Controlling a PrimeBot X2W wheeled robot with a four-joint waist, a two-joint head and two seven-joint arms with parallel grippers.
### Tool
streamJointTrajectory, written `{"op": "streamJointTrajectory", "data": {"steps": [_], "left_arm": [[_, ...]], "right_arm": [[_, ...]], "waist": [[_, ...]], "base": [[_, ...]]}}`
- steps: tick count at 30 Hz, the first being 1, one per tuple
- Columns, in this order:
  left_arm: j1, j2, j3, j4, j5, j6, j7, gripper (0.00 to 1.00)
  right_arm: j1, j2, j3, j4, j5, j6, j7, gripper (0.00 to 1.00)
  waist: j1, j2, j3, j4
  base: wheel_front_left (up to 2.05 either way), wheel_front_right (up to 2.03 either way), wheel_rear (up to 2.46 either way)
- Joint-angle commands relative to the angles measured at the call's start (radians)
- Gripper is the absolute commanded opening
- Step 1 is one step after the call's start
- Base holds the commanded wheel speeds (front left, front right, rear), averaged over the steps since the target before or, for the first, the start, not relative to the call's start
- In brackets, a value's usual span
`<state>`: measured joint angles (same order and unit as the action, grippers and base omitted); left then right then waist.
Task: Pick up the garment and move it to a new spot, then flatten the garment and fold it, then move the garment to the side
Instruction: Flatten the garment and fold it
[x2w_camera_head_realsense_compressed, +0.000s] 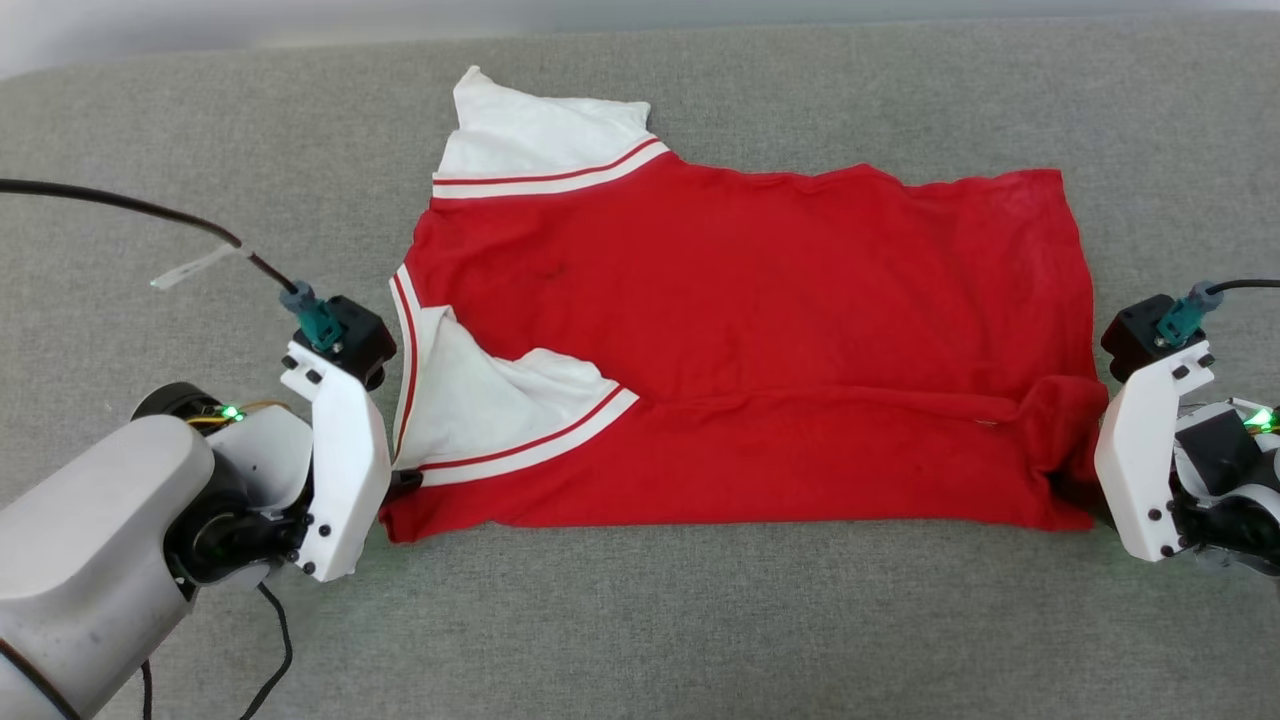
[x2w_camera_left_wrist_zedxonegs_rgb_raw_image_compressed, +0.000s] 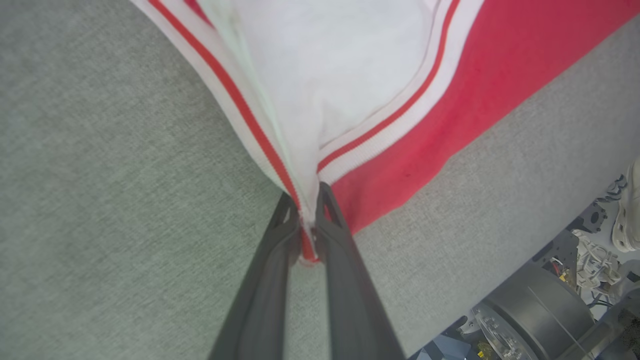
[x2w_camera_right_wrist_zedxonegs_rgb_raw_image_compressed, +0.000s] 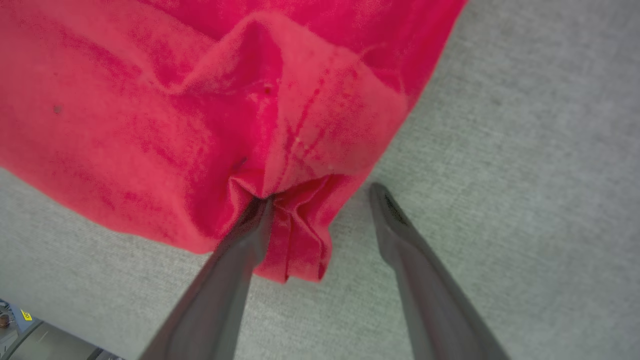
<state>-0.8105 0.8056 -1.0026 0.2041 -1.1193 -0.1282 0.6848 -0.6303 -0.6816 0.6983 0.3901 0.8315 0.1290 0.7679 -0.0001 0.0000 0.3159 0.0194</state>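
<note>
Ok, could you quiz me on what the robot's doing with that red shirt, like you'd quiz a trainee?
1. True or false: the left gripper is shut on the garment at its striped trim.
2. The right gripper stands: A shut on nothing; B open, with the garment's bunched red corner against one finger; C shut on a cable.
3. Fill in: the garment's sleeves are ___.
Key: 1 true; 2 B; 3 white.
</note>
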Motion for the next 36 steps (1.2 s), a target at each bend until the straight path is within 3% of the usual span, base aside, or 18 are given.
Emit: {"op": "streamJointTrajectory", "data": {"steps": [1, 9, 19, 23, 26, 27, 28, 29, 36], "left_arm": [[0.009, 0.003, -0.003, 0.003, -0.001, -0.001, -0.004, 0.0], [0.066, 0.057, -0.009, -0.026, -0.039, -0.001, -0.024, 0.0], [0.208, 0.147, -0.054, -0.16, -0.064, 0.019, -0.045, 0.0], [0.245, 0.161, -0.071, -0.161, -0.065, 0.034, -0.048, 0.0], [0.26, 0.154, -0.074, -0.141, -0.062, 0.043, -0.063, 0.0], [0.264, 0.149, -0.077, -0.133, -0.057, 0.043, -0.067, 0.05], [0.263, 0.145, -0.075, -0.126, -0.049, 0.047, -0.076, 0.88], [0.258, 0.142, -0.07, -0.117, -0.047, 0.05, -0.087, 1.0], [0.175, 0.174, 0.006, -0.123, -0.032, 0.054, -0.153, 1.0]], "right_arm": [[0.055, 0.054, 0.04, 0.02, 0.013, 0.003, -0.005, 0.0], [0.007, -0.04, 0.022, -0.064, 0.061, 0.001, -0.099, 0.0], [0.178, -0.182, 0.01, -0.206, 0.126, 0.001, -0.157, 0.0], [0.251, -0.194, 0.013, -0.218, 0.115, 0.001, -0.139, 0.0], [0.275, -0.161, 0.005, -0.194, 0.095, 0.001, -0.144, 0.0], [0.278, -0.149, 0.002, -0.184, 0.083, 0.001, -0.151, 0.0], [0.279, -0.134, -0.007, -0.169, 0.074, 0.001, -0.161, 0.47], [0.281, -0.119, -0.013, -0.162, 0.067, 0.001, -0.171, 1.0], [0.227, -0.072, -0.087, -0.184, -0.037, 0.002, -0.308, 1.0]], "waist": [[0.0001, 0.0, -0.007, -0.004], [0.0001, 0.0, -0.093, -0.027], [0.0001, 0.0, -0.164, -0.032], [0.0001, 0.0, -0.158, -0.036], [0.0001, 0.0, -0.147, -0.042], [0.0001, 0.0, -0.144, -0.043], [0.0001, 0.0, -0.143, -0.043], [0.0001, 0.0, -0.143, -0.043], [0.0001, 0.0, -0.152, -0.054]], "base": [[0.0, 0.0, 0.0], [0.0, 0.0, 0.0], [0.0, 0.0, 0.0], [0.0, 0.0, 0.0], [0.0, 0.0, 0.0], [0.0, 0.0, 0.0], [0.0, 0.0, 0.0], [0.0, 0.0, 0.0], [0.0, 0.0, 0.0]]}}
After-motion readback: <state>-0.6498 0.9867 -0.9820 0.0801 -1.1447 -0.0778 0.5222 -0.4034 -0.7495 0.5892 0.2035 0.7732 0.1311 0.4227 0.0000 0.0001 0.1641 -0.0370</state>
